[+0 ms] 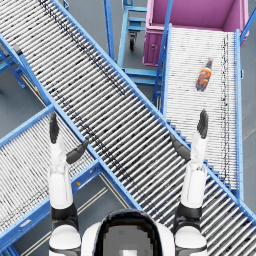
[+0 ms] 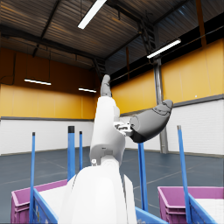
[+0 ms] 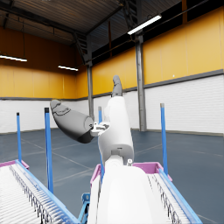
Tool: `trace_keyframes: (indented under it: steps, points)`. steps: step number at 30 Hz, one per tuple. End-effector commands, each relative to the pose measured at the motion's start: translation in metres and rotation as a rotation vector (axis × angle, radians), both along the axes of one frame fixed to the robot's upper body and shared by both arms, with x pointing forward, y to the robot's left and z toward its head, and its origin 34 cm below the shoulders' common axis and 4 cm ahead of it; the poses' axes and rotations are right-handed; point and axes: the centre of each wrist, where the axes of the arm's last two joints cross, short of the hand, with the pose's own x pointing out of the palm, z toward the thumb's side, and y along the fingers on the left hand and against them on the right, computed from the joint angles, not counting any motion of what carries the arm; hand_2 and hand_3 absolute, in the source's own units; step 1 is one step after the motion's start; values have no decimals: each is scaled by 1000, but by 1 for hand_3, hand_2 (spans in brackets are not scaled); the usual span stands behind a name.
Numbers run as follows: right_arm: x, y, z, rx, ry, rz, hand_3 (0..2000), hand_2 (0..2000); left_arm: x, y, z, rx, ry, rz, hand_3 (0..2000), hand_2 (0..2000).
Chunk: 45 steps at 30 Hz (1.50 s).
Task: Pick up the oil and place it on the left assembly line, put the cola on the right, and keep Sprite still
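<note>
Left hand (image 1: 58, 146) and right hand (image 1: 198, 144) are both raised with fingers held straight and together, holding nothing. A bottle (image 1: 204, 75) lies on the right conveyor (image 1: 190, 107), toward its far end by the pink bin (image 1: 200, 14).

Magenta bin (image 1: 200, 12), orange-brown bottle (image 1: 204, 76)

Counted one dark plastic bottle with an orange-red label (image 1: 204, 75); three blue-framed grey roller conveyors (image 1: 115, 115) (image 1: 25, 160) (image 1: 195, 50); two magenta plastic bins (image 2: 19, 208) (image 2: 173, 208); two dark hands: left hand (image 1: 62, 145), right hand (image 1: 195, 142).
</note>
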Motion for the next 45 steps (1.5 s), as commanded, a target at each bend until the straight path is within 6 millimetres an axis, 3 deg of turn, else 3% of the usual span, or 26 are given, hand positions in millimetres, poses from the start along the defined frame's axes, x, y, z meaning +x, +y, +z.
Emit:
trace_keyframes:
  steps: [1,21,45]
  points:
    - [0,1,-2,-3,11,18,0,0,1,-1,-3,-4,18,-13,0,0]
    - [-12,33,-56,-39,333,459,0,0,3,-27,-87,-118,497,-285,0,0]
    - [-13,34,-60,-38,356,485,0,0,2,-29,-92,-127,528,-298,0,0]
